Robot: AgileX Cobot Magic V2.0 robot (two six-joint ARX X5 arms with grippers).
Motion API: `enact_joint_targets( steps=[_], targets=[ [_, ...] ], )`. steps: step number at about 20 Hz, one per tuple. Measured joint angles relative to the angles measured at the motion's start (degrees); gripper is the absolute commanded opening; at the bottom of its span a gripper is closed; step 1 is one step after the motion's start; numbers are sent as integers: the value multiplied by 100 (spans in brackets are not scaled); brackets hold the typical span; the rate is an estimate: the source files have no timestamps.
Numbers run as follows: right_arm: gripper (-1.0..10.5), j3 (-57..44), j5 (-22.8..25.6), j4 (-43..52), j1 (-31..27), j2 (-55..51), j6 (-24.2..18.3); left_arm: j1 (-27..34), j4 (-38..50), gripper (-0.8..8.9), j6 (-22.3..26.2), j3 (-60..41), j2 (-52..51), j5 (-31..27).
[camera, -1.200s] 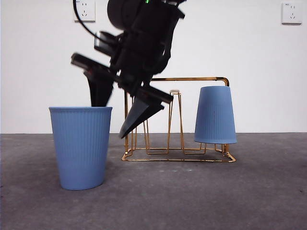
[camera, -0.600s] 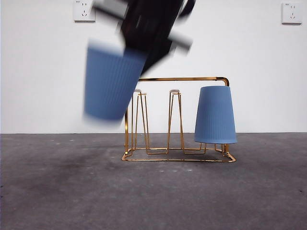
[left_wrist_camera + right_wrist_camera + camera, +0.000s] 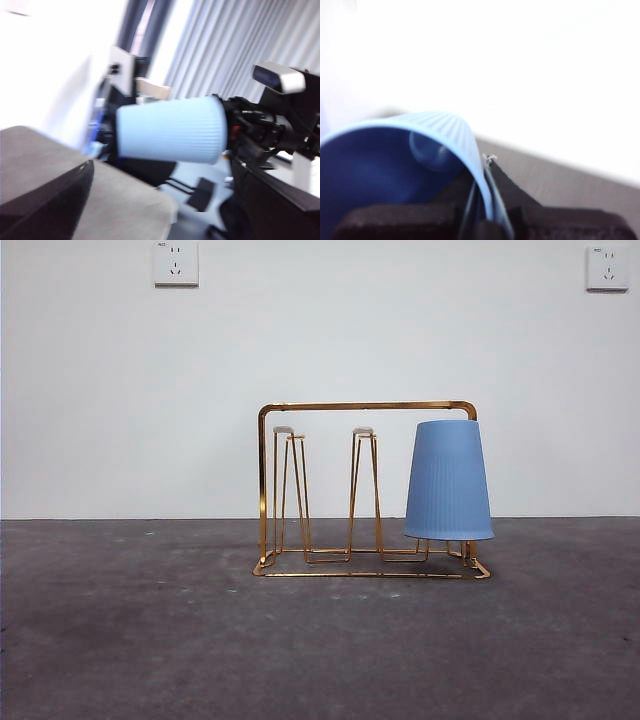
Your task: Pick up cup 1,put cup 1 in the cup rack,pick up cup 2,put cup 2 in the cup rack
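No legible writing anywhere; right gripper [image 3: 487, 200] clamps rim of a blue ribbed cup [image 3: 395, 165] aloft off the table, left gripper [image 3: 165, 200] spread wide and empty; second blue cup [image 3: 449, 480] inverted on the gold cup rack [image 3: 365, 406], two wall sockets [image 3: 176, 262] behind.

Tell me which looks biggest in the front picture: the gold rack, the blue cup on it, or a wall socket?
1. The cup rack
2. The blue cup
3. The wall socket, though it sits farther back, which shrinks it.

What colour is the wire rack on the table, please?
Gold; the cup rack shows best in the front view.
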Motion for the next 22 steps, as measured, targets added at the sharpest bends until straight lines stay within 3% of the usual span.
enact_joint_targets(
  steps=[4, 10, 15, 22],
  targets=[
    [-13, 7, -7, -4, 0, -667, -201, 4, 1036, 468, -476, 0, 647, 837],
    [-13, 7, 2, 114, 0, -1069, -614, 4, 3117, 468, -1637, 0, 1731, 1856],
    [-13, 7, 2, 474, 0, -1097, -999, -17, 4970, 468, -2914, -2, 2577, 1963],
    [-13, -85, 267, 761, 17, -1051, -1266, -96, 6553, 469, -3921, -2, 3115, 1751]
  ],
)
